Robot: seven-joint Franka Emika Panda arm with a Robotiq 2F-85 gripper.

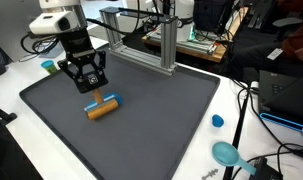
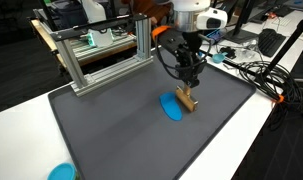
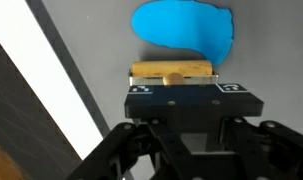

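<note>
1. Hand (image 1: 89, 88) closed, seemingly clamped on the wooden roller (image 3: 171, 68); the grip is hard to confirm.
2. Roller sits low on the grey mat (image 1: 161, 100), just beside a blue piece (image 2: 172, 107).

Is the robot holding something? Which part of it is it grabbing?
It seems to hold the wooden roller, with the end effector pinching its handle. The blue piece beside it is not gripped.

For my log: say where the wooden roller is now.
In both exterior views the wooden roller lies on the grey mat at the end effector, beside the blue piece.
</note>
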